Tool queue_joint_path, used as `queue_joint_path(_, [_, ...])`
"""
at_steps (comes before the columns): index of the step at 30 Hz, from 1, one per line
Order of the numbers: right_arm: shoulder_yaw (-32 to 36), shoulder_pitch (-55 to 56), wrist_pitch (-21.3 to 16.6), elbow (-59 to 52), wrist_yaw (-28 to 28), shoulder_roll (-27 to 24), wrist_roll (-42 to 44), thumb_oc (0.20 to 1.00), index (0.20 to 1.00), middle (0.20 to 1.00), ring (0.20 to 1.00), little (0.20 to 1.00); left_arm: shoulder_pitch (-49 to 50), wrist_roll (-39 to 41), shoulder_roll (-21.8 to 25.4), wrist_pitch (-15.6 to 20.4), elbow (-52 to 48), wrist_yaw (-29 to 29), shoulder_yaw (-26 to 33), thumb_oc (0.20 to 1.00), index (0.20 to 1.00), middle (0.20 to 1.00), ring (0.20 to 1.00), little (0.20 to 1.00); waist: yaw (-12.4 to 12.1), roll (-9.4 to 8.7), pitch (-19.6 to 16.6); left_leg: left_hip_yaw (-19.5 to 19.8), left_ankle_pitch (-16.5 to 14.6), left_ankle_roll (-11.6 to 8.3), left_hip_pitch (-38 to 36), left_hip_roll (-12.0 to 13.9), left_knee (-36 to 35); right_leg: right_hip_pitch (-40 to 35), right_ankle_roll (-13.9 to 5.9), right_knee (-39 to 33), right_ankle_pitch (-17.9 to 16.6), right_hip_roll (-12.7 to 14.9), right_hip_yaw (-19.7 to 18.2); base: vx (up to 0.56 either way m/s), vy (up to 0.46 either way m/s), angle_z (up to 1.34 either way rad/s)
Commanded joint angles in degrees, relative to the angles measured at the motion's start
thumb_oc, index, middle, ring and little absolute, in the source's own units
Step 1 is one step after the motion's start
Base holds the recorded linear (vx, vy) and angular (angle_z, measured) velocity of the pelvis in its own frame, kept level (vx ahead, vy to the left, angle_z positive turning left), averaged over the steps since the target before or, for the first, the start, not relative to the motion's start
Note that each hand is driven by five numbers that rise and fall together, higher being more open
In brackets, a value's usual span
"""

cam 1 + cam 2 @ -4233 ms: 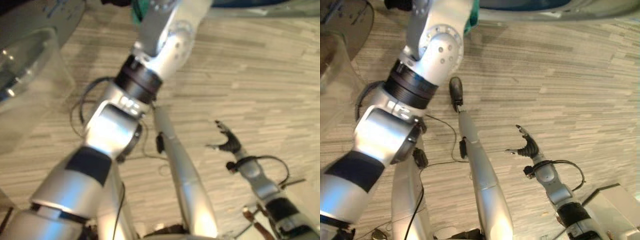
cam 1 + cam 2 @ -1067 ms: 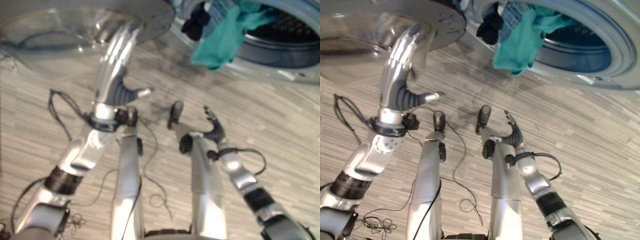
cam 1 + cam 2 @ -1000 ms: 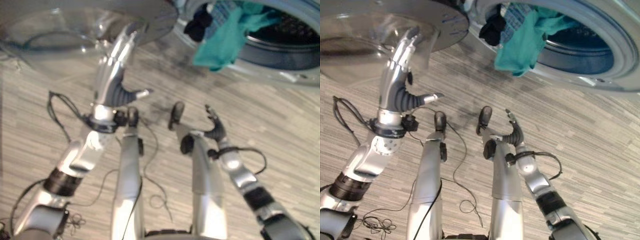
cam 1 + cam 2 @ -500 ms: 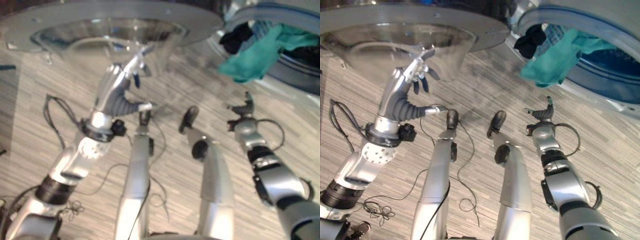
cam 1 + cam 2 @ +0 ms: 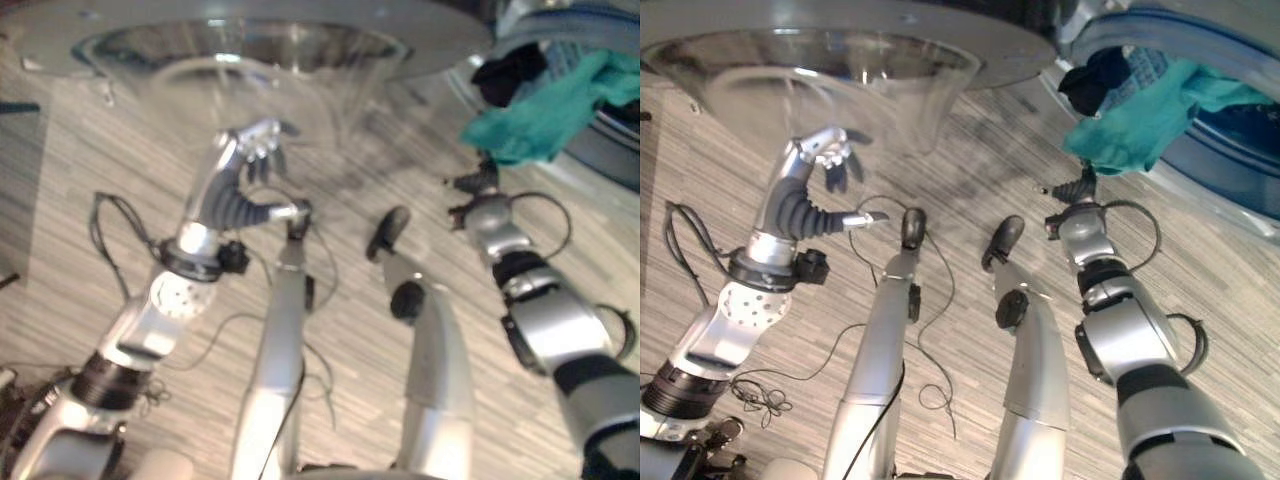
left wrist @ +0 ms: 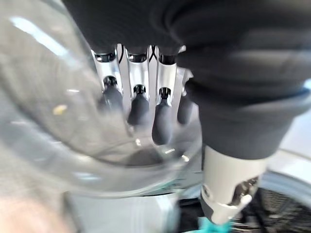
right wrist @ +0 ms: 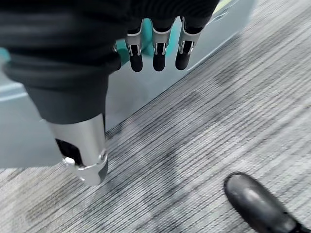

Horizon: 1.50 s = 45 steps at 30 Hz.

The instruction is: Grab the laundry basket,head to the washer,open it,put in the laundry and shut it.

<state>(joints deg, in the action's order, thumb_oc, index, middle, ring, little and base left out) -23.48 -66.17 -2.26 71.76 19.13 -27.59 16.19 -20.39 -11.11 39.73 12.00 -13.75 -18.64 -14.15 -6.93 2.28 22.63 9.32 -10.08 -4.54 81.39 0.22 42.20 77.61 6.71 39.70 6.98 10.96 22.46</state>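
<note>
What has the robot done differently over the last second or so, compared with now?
The left hand has curled its fingers against the glass washer door; a second ago they were stretched straight. The right hand has moved toward the teal cloth hanging from the drum opening. The laundry hangs as before.

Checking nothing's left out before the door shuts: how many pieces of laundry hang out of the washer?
3: a teal cloth, a black piece and a blue patterned one, all at the drum's mouth. More may be inside.
</note>
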Motion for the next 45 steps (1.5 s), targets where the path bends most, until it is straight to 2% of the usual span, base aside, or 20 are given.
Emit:
queue_joint_path(1, [-2.9,-0.3,-0.2,3.8,1.1,-4.3,0.4,1.000,1.000,1.000,1.000,1.000,0.5,2.2,-0.5,-1.2,-0.6,-2.3,5.7,1.000,1.000,1.000,1.000,1.000,0.1,1.24,0.9,-1.9,-5.6,4.26,-1.5,1.2,3.7,-2.1,-7.03,-0.4,3.4,1.2,-1.5,0.01,-0.022,0.04])
queue_joint_path(3, [-5.5,-3.9,0.8,6.3,1.4,-6.7,-2.3,1.000,1.000,1.000,1.000,1.000,0.5,2.5,-0.4,-1.1,-1.1,-2.1,5.6,1.000,1.000,1.000,1.000,1.000,-0.4,1.61,0.9,-1.8,-5.3,4.11,-1.3,1.1,3.2,-1.8,-7.16,-0.4,3.6,1.4,-1.3,0.01,-0.024,0.12])
queue_joint_path(6, [-6.0,-6.7,1.5,10.1,0.5,-10.3,-1.0,1.000,1.000,1.000,1.000,1.000,1.0,3.4,-0.2,-1.0,-1.4,-1.4,5.3,1.000,1.000,1.000,1.000,1.000,-0.5,1.85,0.9,-1.7,-5.0,4.08,-1.3,0.9,2.6,-1.6,-7.26,-0.4,3.6,1.6,-1.2,0.01,-0.012,0.07])
queue_joint_path(13, [-6.0,-8.0,1.6,14.2,-1.7,-13.7,3.2,1.000,1.000,1.000,1.000,1.000,1.2,5.6,-0.1,-1.3,-1.2,-0.2,5.0,1.000,1.000,1.000,1.000,1.000,-0.4,1.81,1.0,-1.7,-4.7,3.89,-1.3,0.8,2.0,-1.7,-7.22,-0.9,3.7,1.6,-1.0,0.00,-0.011,0.04])
queue_joint_path(18, [-3.8,-7.7,0.8,15.3,-2.2,-9.9,8.6,1.000,1.000,1.000,1.000,1.000,-0.4,7.4,-1.0,-1.7,0.2,0.8,3.4,1.000,1.000,1.000,1.000,1.000,0.2,1.36,1.0,-1.8,-4.9,4.17,-2.1,0.7,1.7,-2.7,-7.48,-2.3,2.7,1.6,-0.8,0.00,0.016,-0.01])
queue_joint_path(22, [1.7,-6.8,-0.9,14.5,-1.2,-6.9,16.2,1.000,1.000,1.000,1.000,1.000,-2.1,8.8,-1.7,-1.6,0.3,1.3,2.3,1.000,1.000,1.000,1.000,1.000,0.4,1.62,1.2,-2.3,-5.0,4.60,-3.2,0.3,0.9,-3.6,-8.09,-3.3,2.0,1.8,-1.0,-0.01,0.063,-0.02])
queue_joint_path(23, [1.8,-6.6,-1.0,14.4,-1.2,-6.9,16.5,1.000,1.000,1.000,1.000,1.000,-2.2,8.9,-1.6,-1.6,0.4,1.3,2.1,1.000,1.000,1.000,1.000,1.000,0.3,1.49,1.2,-2.3,-5.0,4.64,-3.2,0.2,0.8,-3.7,-8.15,-3.4,1.9,1.9,-1.0,-0.01,0.094,-0.02])
queue_joint_path(24, [4.9,-6.4,-2.4,12.7,-0.5,-6.2,21.5,1.000,1.000,1.000,1.000,1.000,-2.9,9.3,-1.6,-1.4,0.8,1.5,1.5,1.000,1.000,1.000,1.000,1.000,0.4,1.75,1.2,-2.5,-5.2,5.05,-3.4,-0.1,0.6,-3.9,-8.39,-3.6,1.7,2.0,-1.4,-0.01,0.067,-0.02])
queue_joint_path(26, [6.0,-6.1,-2.7,11.8,-0.4,-5.9,23.3,1.000,1.000,1.000,1.000,1.000,-3.3,9.4,-1.6,-1.4,1.2,1.5,1.3,1.000,1.000,1.000,1.000,1.000,0.3,1.80,1.2,-2.7,-5.3,5.22,-3.5,-0.2,0.4,-4.0,-8.50,-3.8,1.6,2.1,-1.6,-0.01,0.108,-0.05])
queue_joint_path(27, [7.8,-5.3,-3.8,9.4,-0.4,-5.0,27.2,1.000,1.000,1.000,1.000,1.000,-3.5,9.7,-1.5,-1.3,1.9,1.5,1.3,1.000,1.000,1.000,1.000,1.000,0.2,2.07,1.1,-3.2,-5.5,5.58,-3.9,-0.4,0.0,-4.2,-8.74,-4.1,1.2,2.4,-2.1,-0.01,0.166,-0.06])
queue_joint_path(32, [10.6,-2.9,-5.0,5.9,-0.2,-3.7,32.2,1.000,1.000,1.000,1.000,1.000,-2.9,9.9,-1.1,-1.0,2.8,1.4,1.9,1.000,1.000,1.000,1.000,1.000,0.1,2.02,0.8,-4.3,-5.7,6.23,-5.0,-1.0,-0.9,-5.1,-9.20,-5.0,0.5,2.7,-3.0,0.00,0.113,-0.04])
queue_joint_path(33, [12.3,-1.5,-5.7,4.9,-0.3,-3.0,35.3,1.000,1.000,1.000,1.000,1.000,-2.6,10.2,-1.0,-1.0,3.0,1.3,2.3,1.000,1.000,1.000,1.000,1.000,0.2,2.01,0.7,-4.6,-5.7,6.45,-5.3,-1.2,-1.0,-5.6,-9.42,-5.4,0.2,2.8,-3.5,0.01,0.075,-0.06])
queue_joint_path(38, [17.0,2.7,-7.4,2.4,-0.6,-2.1,42.2,1.000,1.000,1.000,1.000,1.000,-2.4,10.4,-1.1,-0.8,3.4,1.0,3.3,1.000,1.000,1.000,1.000,1.000,0.5,1.98,0.6,-5.0,-5.6,6.53,-6.6,-1.8,-2.1,-6.6,-9.69,-6.3,-0.1,2.9,-4.3,0.01,0.049,-0.01])
queue_joint_path(40, [20.4,4.9,-9.8,-0.2,-0.9,-1.5,48.4,1.000,1.000,1.000,1.000,1.000,-2.0,10.3,-1.2,-0.9,3.9,0.4,4.1,1.000,1.000,1.000,1.000,1.000,0.6,1.85,0.3,-5.4,-5.5,6.47,-7.0,-2.2,-2.6,-6.7,-9.45,-6.4,0.2,2.9,-4.5,0.00,0.017,0.00])
queue_joint_path(45, [23.6,4.6,-12.6,-1.6,-0.1,-0.8,54.6,1.000,1.000,1.000,1.000,1.000,-1.8,9.6,-2.0,-1.5,4.8,-0.5,4.3,1.000,1.000,1.000,1.000,1.000,0.7,1.70,0.1,-5.7,-5.7,6.61,-6.4,-2.4,-2.2,-6.2,-9.46,-6.4,0.0,2.7,-4.8,0.00,0.000,0.00])
